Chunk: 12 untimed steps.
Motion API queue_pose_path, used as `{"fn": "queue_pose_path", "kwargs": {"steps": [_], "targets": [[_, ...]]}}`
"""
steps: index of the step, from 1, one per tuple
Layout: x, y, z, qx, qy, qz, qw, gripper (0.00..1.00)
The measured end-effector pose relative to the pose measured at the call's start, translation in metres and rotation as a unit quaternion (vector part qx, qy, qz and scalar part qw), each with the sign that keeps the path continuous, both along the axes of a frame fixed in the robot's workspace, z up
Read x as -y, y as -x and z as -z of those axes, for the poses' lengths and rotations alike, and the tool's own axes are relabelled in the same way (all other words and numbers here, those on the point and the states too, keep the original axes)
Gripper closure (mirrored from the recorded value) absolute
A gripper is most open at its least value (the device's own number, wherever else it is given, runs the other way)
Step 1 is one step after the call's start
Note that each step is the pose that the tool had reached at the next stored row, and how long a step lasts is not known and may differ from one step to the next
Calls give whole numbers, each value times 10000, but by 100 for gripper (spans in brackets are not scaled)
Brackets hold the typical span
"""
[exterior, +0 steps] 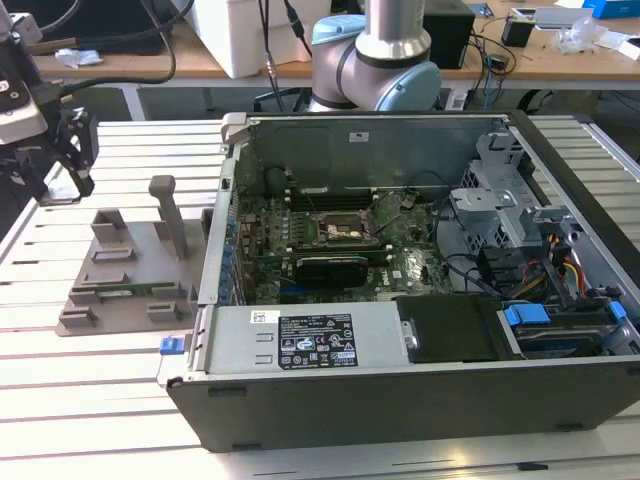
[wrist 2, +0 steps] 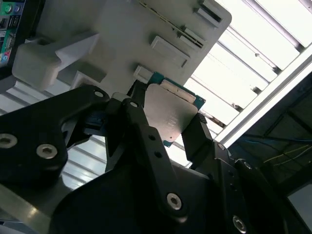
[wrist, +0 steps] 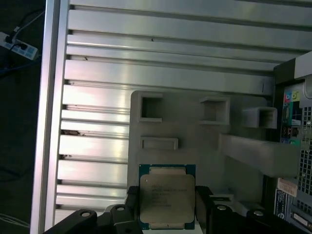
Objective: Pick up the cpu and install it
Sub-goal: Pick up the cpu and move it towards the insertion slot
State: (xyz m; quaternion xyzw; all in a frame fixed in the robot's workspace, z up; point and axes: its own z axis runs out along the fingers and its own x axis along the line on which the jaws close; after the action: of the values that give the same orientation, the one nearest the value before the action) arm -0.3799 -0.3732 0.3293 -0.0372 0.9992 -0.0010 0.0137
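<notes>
The cpu [wrist: 166,195] is a flat square chip with a silvery top and a green rim. It sits between my gripper's [wrist: 166,207] black fingers [wrist: 203,196], which press on two opposite edges. In the second wrist view the cpu [wrist 2: 170,114] is held the same way, with the gripper [wrist 2: 168,127] shut on it above the grey holder [wrist 2: 122,34]. In the exterior view the gripper [exterior: 72,150] hangs over the table at that view's left, above and beyond the grey holder [exterior: 130,265], well apart from the open computer case. The motherboard's socket [exterior: 340,230] lies inside the case.
The open computer case [exterior: 420,280] fills the middle and the exterior view's right, with cables, a drive bay and a black card [exterior: 330,266] near the socket. A green memory stick [exterior: 125,292] lies in the holder, and a tall grey post [exterior: 170,210] rises from it. The table [exterior: 80,380] is slatted aluminium.
</notes>
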Motion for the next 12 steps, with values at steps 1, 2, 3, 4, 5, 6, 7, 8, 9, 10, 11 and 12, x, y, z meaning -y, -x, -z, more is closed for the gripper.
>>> {"fn": "queue_pose_path", "kwargs": {"steps": [1,2,3,4,5,6,7,8,9,10,11,12], "targets": [[0,0,-34,0,0,0,10000,45],[0,0,-83,0,0,0,10000,45],[0,0,-102,0,0,0,10000,45],[0,0,-129,0,0,0,10000,45],[0,0,-158,0,0,0,10000,45],[0,0,-178,0,0,0,10000,45],[0,0,-211,0,0,0,10000,45],[0,0,-238,0,0,0,10000,45],[0,0,-264,-1,0,0,10000,45],[0,0,-337,0,0,0,10000,45],[0,0,-392,0,0,0,10000,45],[0,0,-441,-1,0,0,10000,45]]}}
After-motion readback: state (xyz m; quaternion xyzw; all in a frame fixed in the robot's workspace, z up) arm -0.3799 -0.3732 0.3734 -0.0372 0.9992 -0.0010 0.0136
